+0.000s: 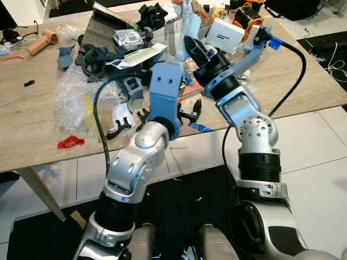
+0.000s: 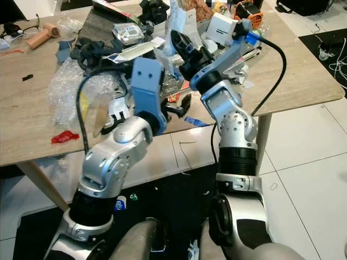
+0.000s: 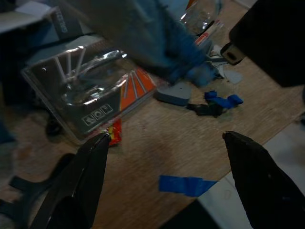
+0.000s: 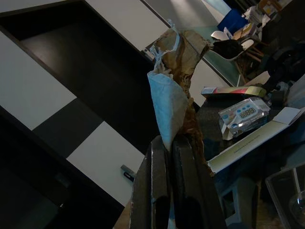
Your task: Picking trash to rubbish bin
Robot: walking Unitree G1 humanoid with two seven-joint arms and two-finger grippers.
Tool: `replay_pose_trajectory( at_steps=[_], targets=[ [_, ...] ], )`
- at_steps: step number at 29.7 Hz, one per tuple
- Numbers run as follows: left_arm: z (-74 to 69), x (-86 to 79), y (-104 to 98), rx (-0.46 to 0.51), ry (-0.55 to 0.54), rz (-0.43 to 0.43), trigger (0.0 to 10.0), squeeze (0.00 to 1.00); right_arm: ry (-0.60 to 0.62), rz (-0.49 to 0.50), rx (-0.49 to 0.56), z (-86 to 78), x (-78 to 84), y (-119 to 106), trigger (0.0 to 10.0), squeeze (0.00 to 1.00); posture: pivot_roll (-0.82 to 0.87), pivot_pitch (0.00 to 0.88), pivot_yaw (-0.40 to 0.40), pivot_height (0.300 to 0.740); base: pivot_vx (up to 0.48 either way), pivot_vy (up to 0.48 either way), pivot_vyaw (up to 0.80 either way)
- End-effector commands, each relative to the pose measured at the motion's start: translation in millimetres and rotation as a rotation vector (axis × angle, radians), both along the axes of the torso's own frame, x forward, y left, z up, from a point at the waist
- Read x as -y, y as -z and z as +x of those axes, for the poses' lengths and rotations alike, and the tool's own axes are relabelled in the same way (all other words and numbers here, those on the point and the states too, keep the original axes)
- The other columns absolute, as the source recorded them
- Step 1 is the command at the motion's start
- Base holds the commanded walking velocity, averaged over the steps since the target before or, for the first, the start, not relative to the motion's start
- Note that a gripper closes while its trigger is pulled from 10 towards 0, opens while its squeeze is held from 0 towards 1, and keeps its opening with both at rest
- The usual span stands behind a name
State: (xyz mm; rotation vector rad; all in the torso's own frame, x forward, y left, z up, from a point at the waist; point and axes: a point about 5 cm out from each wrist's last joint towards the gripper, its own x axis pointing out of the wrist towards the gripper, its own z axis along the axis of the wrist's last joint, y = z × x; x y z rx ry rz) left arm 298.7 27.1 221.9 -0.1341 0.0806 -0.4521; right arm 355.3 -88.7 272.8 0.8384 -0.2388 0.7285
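Note:
My right gripper (image 4: 164,143) is shut on a light-blue face mask. It holds the mask (image 1: 187,21) up above the cluttered middle of the wooden table (image 1: 32,124). My left gripper (image 3: 165,137) is open, its fingers (image 3: 90,167) wide apart just above the table near the front edge. Under it lie a scrap of blue tape (image 3: 186,185) and a clear blister pack (image 3: 90,100) with an orange card. Further left on the table lie a red wrapper (image 1: 70,142) and a sheet of bubble wrap (image 1: 73,95).
Black plastic parts (image 1: 97,57), a white box (image 1: 225,33), a small timer (image 1: 127,38) and an orange device (image 1: 246,15) crowd the back of the table. The table's front edge (image 1: 217,130) runs just before my arms. Below is white tile floor (image 1: 320,179) and a dark mat.

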Motion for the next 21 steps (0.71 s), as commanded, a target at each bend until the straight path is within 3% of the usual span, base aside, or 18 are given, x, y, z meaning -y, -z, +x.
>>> replay_pose_trajectory(
  at_steps=[1,8,21],
  targets=[
    [-0.7,6.8,0,-0.039,0.016,-0.038,10.0,0.00,-0.003,-0.009,0.000,-2.9,-1.5,2,0.0,0.00,-0.11,0.160,0.088,0.740,0.000,0.000,0.00],
    [-3.5,16.5,-8,-0.085,0.066,-0.161,10.0,0.00,-0.002,-0.022,0.002,-5.7,2.3,4,0.0,0.00,-0.11,0.167,0.097,0.740,0.000,0.000,0.00],
    [1.0,23.2,-15,-0.211,0.065,-0.383,10.0,0.00,-0.052,-0.063,0.019,-15.3,-1.1,10,0.0,0.00,-0.11,0.173,0.102,0.740,0.000,0.000,0.00]
  ],
)
